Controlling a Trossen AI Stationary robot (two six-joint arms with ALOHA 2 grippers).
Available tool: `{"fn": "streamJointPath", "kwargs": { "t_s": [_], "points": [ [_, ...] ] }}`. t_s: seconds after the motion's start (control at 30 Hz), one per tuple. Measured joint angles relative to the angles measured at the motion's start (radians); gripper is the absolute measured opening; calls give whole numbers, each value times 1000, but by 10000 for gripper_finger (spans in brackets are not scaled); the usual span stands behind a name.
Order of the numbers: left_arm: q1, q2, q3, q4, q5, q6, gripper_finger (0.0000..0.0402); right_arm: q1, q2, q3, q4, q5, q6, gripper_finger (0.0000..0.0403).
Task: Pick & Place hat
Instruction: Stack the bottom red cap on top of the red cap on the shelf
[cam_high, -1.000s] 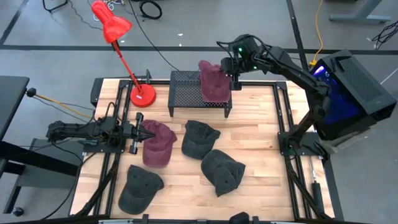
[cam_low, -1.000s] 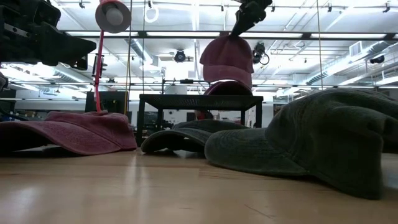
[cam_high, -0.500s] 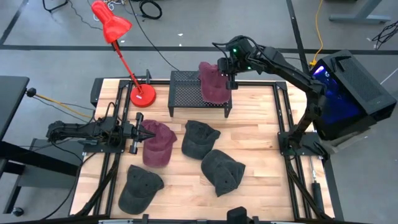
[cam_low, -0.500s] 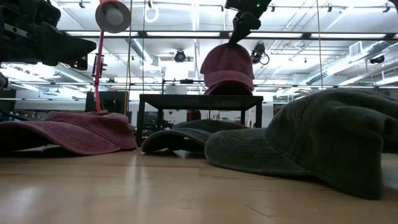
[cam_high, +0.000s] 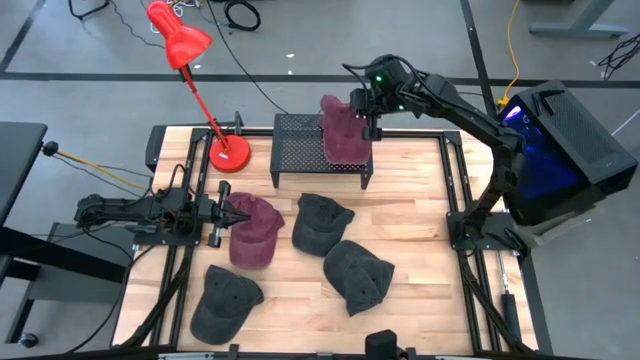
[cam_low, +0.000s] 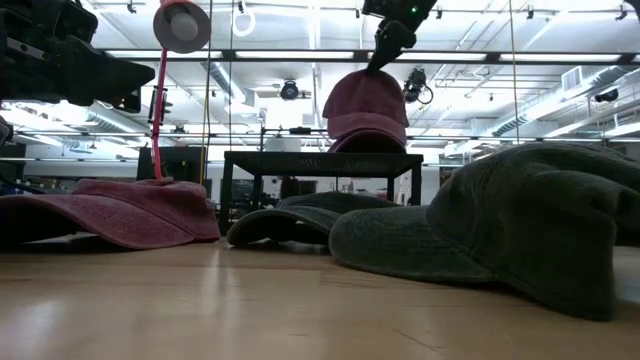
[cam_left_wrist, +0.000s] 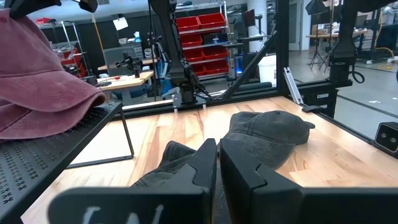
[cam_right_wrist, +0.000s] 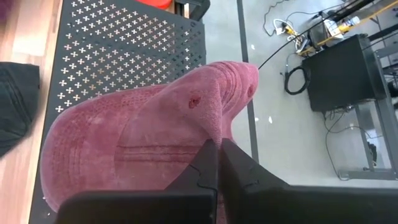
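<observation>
A maroon hat (cam_high: 345, 135) sits over the black perforated stand (cam_high: 300, 150) at the table's far side. My right gripper (cam_high: 371, 125) is shut on its crown from above. In the low view the hat (cam_low: 365, 105) stands atop the stand (cam_low: 320, 160), below the gripper (cam_low: 376, 60). My left gripper (cam_high: 228, 212) waits shut and level at the table's left, its tips (cam_left_wrist: 217, 152) above a second maroon hat (cam_high: 252, 232) that lies on the table. It does not touch that hat. My right gripper pinches a raised fold of the crown's cloth (cam_right_wrist: 214, 130) between its two fingers, near the top of the hat. The fingers slant down from above and from the table's right. The crown is drawn up into a peak (cam_low: 372, 74), and the brim (cam_left_wrist: 68, 102) lies on the stand's top.
Three dark grey hats (cam_high: 320, 222) (cam_high: 358, 275) (cam_high: 225, 300) lie on the table's near half. A red desk lamp stands at the far left on its round base (cam_high: 228, 152). The stand's left half (cam_right_wrist: 124, 43) is bare.
My right gripper has sunk a little and shifted slightly with the maroon hat. The hat has come down closer onto the stand, then stayed still.
</observation>
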Motion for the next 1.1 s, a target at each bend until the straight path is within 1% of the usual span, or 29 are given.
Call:
{"fn": "streamJointPath", "kwargs": {
  "t_s": [0.4, 0.67, 1.1],
  "points": [
    [0, 0, 0, 0, 0, 0, 28, -8, 42, -1, 0, 1, 4, 0],
    [0, 0, 0, 0, 0, 0, 28, -27, 43, -1, 28, 1, 26, 0],
    [0, 0, 0, 0, 0, 0, 28, -42, 48, -1, 25, 1, 73, 0]
  ]
}}
